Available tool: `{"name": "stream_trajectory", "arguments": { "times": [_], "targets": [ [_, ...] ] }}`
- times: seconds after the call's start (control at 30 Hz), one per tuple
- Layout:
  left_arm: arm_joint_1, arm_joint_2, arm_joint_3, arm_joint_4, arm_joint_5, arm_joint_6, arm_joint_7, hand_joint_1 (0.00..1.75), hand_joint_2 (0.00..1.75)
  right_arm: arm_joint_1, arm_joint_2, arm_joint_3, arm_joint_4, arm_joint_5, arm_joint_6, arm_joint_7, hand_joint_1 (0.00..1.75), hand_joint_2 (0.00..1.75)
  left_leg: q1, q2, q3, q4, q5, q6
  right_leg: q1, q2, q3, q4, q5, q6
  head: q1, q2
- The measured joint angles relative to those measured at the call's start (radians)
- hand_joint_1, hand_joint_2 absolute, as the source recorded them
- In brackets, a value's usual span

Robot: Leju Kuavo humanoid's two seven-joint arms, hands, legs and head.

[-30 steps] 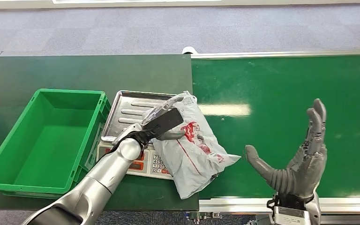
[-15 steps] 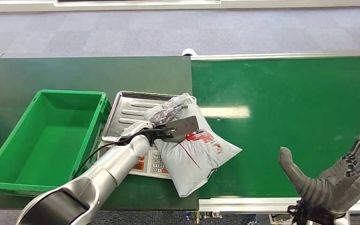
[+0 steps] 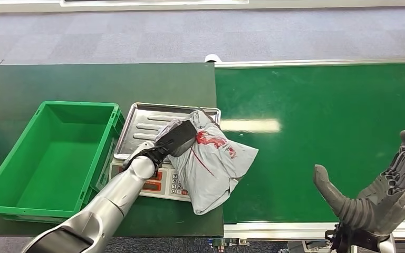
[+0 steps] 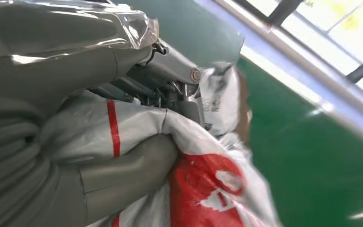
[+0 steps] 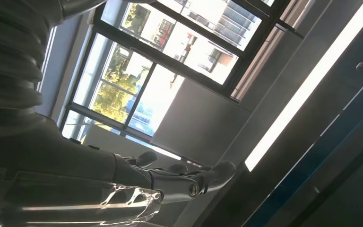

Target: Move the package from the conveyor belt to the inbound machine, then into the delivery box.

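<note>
left hand [image 3: 173, 141] grips package [image 3: 211, 163] over scale tray [image 3: 142, 124] | right hand [image 3: 385, 190] raised, fingers spread, empty

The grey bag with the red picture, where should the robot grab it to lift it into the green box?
Best the bunched upper end of the grey bag, where the left hand already holds it, coming from the scale tray side. The soft plastic gathers there, so the fingers can probably wrap a fold; the flatter lower part would likely slip.
</note>
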Motion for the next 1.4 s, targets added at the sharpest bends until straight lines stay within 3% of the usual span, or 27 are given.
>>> {"name": "stream_trajectory", "arguments": {
  "times": [0.23, 0.43, 0.57, 0.7, 0.8, 0.9, 1.03, 1.13, 1.27, 1.3, 1.4],
  "targets": [
    [0.131, 0.013, 0.071, -0.281, 0.142, 0.09, -0.092, 1.75, 1.75, -0.002, 0.008, -0.02, 0.011, -0.011, 0.026, -0.012, 0.0, 1.75, 0.0, 0.0, -0.008, 0.0, 0.0, 0.0, 0.0, 0.0, -0.008, 0.0, 0.0, 0.0, 0.0, 0.0],
    [0.222, 0.027, 0.084, -0.559, 0.199, 0.174, -0.134, 1.75, 1.75, 0.009, 0.019, -0.041, 0.014, -0.015, 0.034, -0.021, 0.0, 1.75, 0.0, 0.0, -0.01, 0.0, 0.0, 0.0, 0.0, 0.0, -0.01, 0.0, 0.0, 0.0, 0.0, 0.0],
    [0.255, 0.037, 0.088, -0.676, 0.201, 0.21, -0.153, 1.75, 1.75, 0.018, 0.024, -0.048, 0.014, -0.018, 0.035, -0.025, 0.0, 1.75, 0.0, 0.0, -0.01, 0.0, 0.0, 0.0, 0.0, 0.0, -0.01, 0.0, 0.0, 0.0, 0.0, 0.0],
    [0.289, 0.047, 0.097, -0.777, 0.082, 0.368, -0.172, 1.75, 1.75, 0.037, 0.031, -0.057, 0.014, -0.021, 0.042, -0.028, 0.0, 1.75, 0.0, 0.0, -0.01, 0.0, 0.0, 0.0, 0.0, 0.0, -0.01, 0.0, 0.0, 0.0, 0.0, 0.0],
    [0.298, 0.065, 0.128, -0.828, -0.132, 0.527, -0.092, 1.75, 1.75, 0.052, 0.043, -0.063, 0.014, -0.017, 0.06, -0.027, 0.0, 1.75, 0.0, 0.0, -0.01, 0.0, 0.0, 0.0, 0.0, 0.0, -0.01, 0.0, 0.0, 0.0, 0.0, 0.0],
    [0.298, 0.083, 0.21, -0.835, -0.369, 0.642, 0.03, 1.75, 1.75, 0.057, 0.053, -0.063, 0.02, 0.003, 0.085, -0.012, 0.0, 1.75, 0.001, 0.001, -0.01, 0.0, 0.0, 0.0, 0.001, 0.0, -0.01, 0.0, 0.0, 0.0, 0.0, 0.0],
    [0.296, 0.105, 0.364, -0.806, -0.505, 0.675, 0.143, 1.75, 1.75, 0.055, 0.059, -0.058, 0.039, 0.034, 0.094, 0.024, 0.0, 1.75, 0.001, 0.001, -0.01, 0.0, 0.0, 0.0, 0.001, 0.0, -0.01, 0.0, 0.0, 0.0, 0.0, 0.0],
    [0.296, 0.12, 0.483, -0.78, -0.501, 0.675, 0.165, 1.75, 1.75, 0.054, 0.06, -0.056, 0.05, 0.042, 0.094, 0.047, 0.0, 1.75, 0.001, 0.001, -0.01, 0.0, 0.0, 0.0, 0.001, 0.0, -0.01, 0.001, 0.0, 0.0, 0.0, 0.0],
    [0.309, 0.128, 0.623, -0.771, -0.466, 0.676, 0.136, 1.71, 1.75, 0.063, 0.06, -0.056, 0.056, 0.04, 0.094, 0.062, 0.0, 1.75, 0.0, 0.001, -0.01, 0.0, 0.0, 0.0, 0.001, 0.0, -0.01, 0.0, -0.001, 0.0, 0.0, 0.0],
    [0.313, 0.13, 0.648, -0.771, -0.461, 0.676, 0.13, 1.43, 1.75, 0.066, 0.06, -0.056, 0.057, 0.039, 0.094, 0.062, 0.0, 1.75, 0.0, 0.001, -0.011, 0.0, 0.0, 0.0, 0.001, 0.0, -0.01, 0.0, -0.001, 0.0, 0.0, 0.0],
    [0.328, 0.131, 0.696, -0.773, -0.455, 0.676, 0.125, 0.16, 1.75, 0.07, 0.061, -0.056, 0.058, 0.037, 0.094, 0.063, 0.0, 1.75, 0.0, 0.001, -0.011, 0.0, 0.0, 0.0, 0.001, 0.0, -0.011, 0.0, -0.001, 0.0, 0.001, 0.0]
  ]
}}
